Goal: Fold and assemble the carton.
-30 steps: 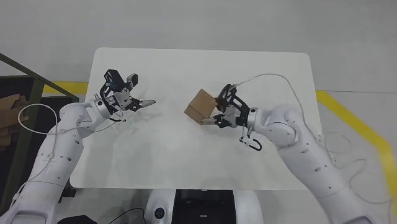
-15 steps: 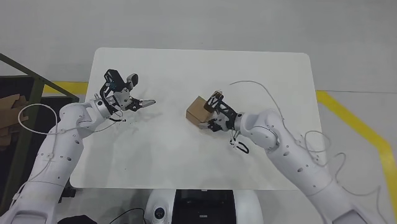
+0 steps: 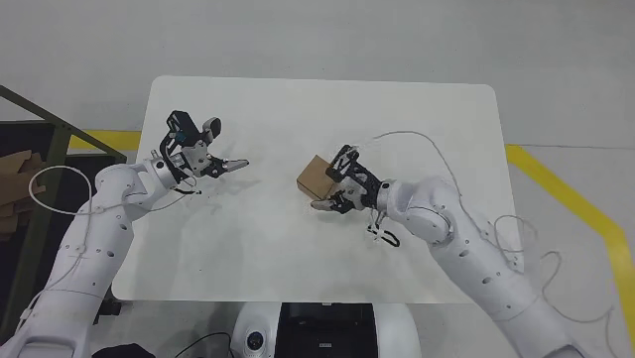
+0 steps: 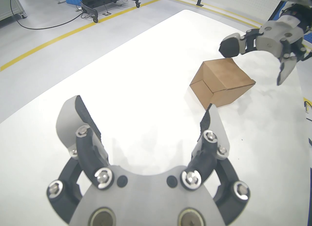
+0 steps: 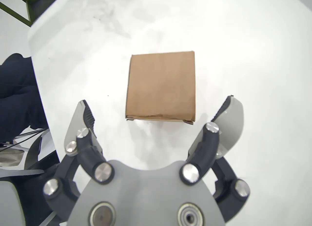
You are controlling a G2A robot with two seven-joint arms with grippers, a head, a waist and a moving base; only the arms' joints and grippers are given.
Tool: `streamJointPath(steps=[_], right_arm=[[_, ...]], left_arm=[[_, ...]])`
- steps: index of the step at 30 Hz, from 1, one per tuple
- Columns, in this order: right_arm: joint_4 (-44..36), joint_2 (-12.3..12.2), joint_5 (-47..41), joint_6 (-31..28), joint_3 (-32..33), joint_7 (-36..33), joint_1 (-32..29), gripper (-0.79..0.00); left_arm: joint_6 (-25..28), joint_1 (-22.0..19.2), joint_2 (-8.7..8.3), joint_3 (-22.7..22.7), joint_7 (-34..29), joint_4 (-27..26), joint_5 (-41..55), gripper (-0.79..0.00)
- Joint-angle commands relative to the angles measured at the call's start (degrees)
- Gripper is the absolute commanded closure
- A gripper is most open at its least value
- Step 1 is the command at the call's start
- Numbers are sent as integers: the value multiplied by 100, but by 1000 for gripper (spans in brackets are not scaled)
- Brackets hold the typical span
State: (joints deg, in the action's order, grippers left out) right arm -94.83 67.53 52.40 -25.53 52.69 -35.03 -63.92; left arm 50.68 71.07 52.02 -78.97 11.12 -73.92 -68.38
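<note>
The right gripper (image 4: 254, 63), fingers spread wide, sits just right of the carton (image 3: 316, 173) at the top view's centre, far nearer than the likewise parted left gripper (image 4: 143, 103).

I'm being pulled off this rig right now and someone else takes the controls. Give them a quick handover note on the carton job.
Left claw: open, empty, above bare table, apart from the carton.
Right claw: open, empty, close beside the carton, not gripping it.
Carton: lies near the table's middle, formed into a box; one end is open.
Done: box shape folded up.
Left: check the ragged-edged side facing the right claw; whether its flaps are tucked cannot be told.
</note>
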Motion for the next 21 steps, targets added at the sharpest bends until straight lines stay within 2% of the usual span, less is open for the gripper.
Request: streamJointPath(steps=[1,7,15,21], right_arm=[[-326,-75,-114,-126,306,141,-245,-785],[-686,-283,-796,-555,1457,675,-871,-785],[-597,-423,-973,-507,2671,1653,-1496,-785],[-400,-477,-833,-281,3149,1759,-1533,-785]], left_arm=[[0,0,0,0,0,0,0,-785],[0,0,0,0,0,0,0,-785],[0,0,0,0,0,0,0,-785],[0,0,0,0,0,0,0,-785]])
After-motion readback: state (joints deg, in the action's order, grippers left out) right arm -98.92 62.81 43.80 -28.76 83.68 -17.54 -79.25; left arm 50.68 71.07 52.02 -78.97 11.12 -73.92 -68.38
